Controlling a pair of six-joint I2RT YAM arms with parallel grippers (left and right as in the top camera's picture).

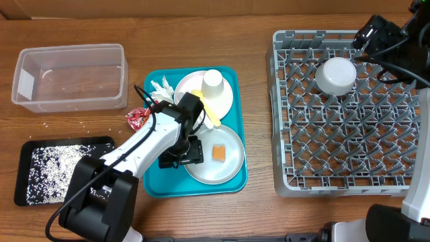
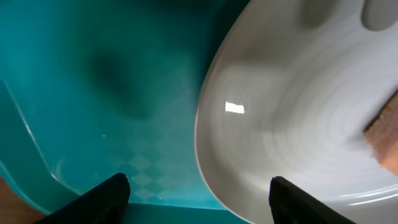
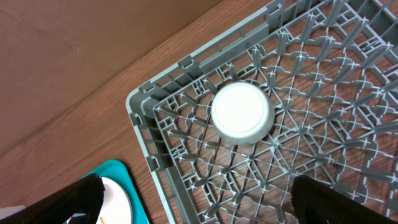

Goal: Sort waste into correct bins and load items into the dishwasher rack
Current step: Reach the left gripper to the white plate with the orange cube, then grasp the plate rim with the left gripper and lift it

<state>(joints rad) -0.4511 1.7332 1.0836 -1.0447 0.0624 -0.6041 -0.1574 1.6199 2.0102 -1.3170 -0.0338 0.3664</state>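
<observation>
Seen from overhead, the left hand (image 1: 180, 156) sits low over the teal serving tray (image 1: 156, 181), at the left rim of the nearer white plate (image 1: 225, 171), which carries the orange food cube (image 1: 219, 153). The farther plate (image 1: 188, 86) holds an upturned white cup (image 1: 213, 82) and yellow cutlery (image 1: 209, 111). A crumpled napkin (image 1: 161, 89) lies at the tray's far-left corner and a red wrapper (image 1: 139, 118) at its left edge. On the worktop to the left stand the clear tub (image 1: 67, 74) and the black tray (image 1: 57, 171), which is covered with rice. The grey rack (image 1: 346, 134) on the right holds an upturned white bowl (image 1: 336, 75), with the right hand (image 1: 369, 33) above its far edge.

From the left wrist, the left hand (image 2: 199, 183) is released. One finger is over the teal tray (image 2: 93, 93), the other over the plate (image 2: 298, 112), and the plate's rim runs between them. Whether either finger touches the plate cannot be told. The cube (image 2: 382, 140) shows at the right edge.

From the right wrist, the right hand (image 3: 196, 186) is spread wide and grasps nothing. It hangs above the rack's corner (image 3: 149, 118), with the bowl (image 3: 242, 113) upside down on the pegs below.
</observation>
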